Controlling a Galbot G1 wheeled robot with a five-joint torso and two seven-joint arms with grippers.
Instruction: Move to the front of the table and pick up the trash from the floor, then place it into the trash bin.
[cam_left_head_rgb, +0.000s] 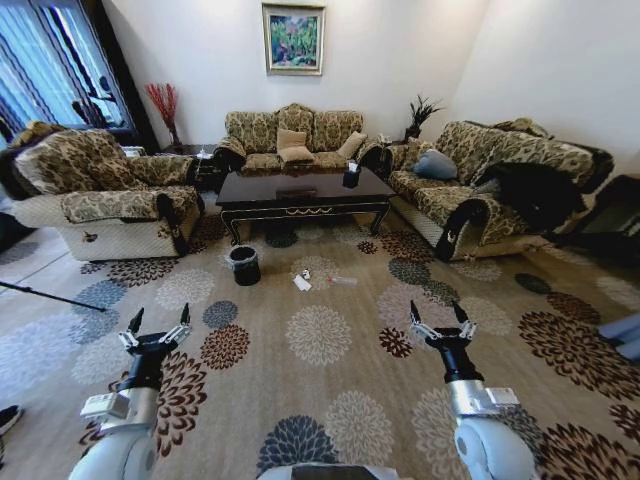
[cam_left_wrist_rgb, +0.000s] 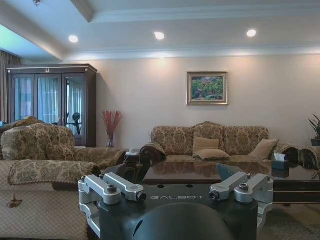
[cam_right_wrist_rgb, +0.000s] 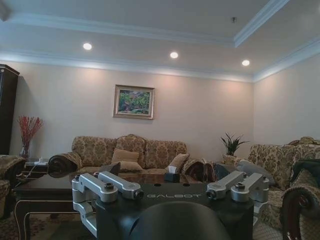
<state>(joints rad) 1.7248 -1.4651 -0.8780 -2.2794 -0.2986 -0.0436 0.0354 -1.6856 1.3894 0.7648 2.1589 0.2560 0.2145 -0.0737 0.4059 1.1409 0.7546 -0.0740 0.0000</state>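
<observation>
A: Why are both arms held out low in front?

B: Nothing is carried. The left gripper (cam_left_head_rgb: 157, 328) and the right gripper (cam_left_head_rgb: 441, 320) are kept above the carpet (cam_left_head_rgb: 320, 400) with fingers spread wide, well apart from everything. The robot is judged to be too far off for a pick, so driving closer is what seems called for.

A: Where is the trash (cam_left_head_rgb: 303, 281) found?

B: It is seen on the carpet, just in front of the table (cam_left_head_rgb: 300, 195). A flat white paper sheet (cam_left_head_rgb: 302, 284) is laid there. A clear bottle (cam_left_head_rgb: 342, 281) is laid on its side nearby.

A: And the trash bin (cam_left_head_rgb: 243, 264)?

B: It is stood near the table's front left corner. It is small, round and black, with a pale bag around its rim.
</observation>
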